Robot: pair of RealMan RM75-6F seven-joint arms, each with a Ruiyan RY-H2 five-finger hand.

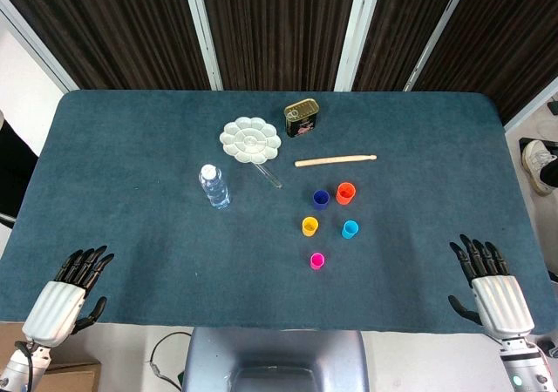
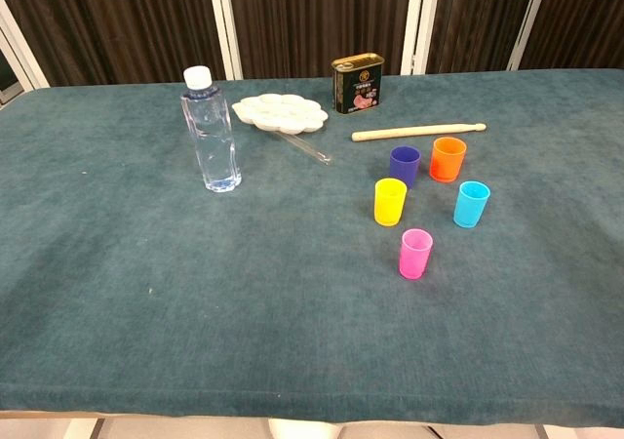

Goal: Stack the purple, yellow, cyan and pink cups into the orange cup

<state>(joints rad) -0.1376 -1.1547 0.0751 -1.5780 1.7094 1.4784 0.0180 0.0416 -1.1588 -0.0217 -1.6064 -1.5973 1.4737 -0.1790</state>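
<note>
Table (image 1: 131, 148) with dark teal felt-like cover fills most of both views; the cloth shows faint creases and light specks in the chest view. Behind the table's far edge, dark brown ribbed wall panels (image 1: 279, 26) split by white vertical strips (image 1: 202, 30). Left of the table in the head view, pale floor or wall surface (image 1: 26, 70). Right of the table, grey floor with a white shoe (image 1: 534, 157) at the frame edge. Below the table's near edge, a grey-blue metal base (image 1: 275, 361), a cable (image 1: 166, 353) beside it, and a cardboard box (image 1: 74, 379) at the lower left. Lighting is even, with soft shadows.
</note>
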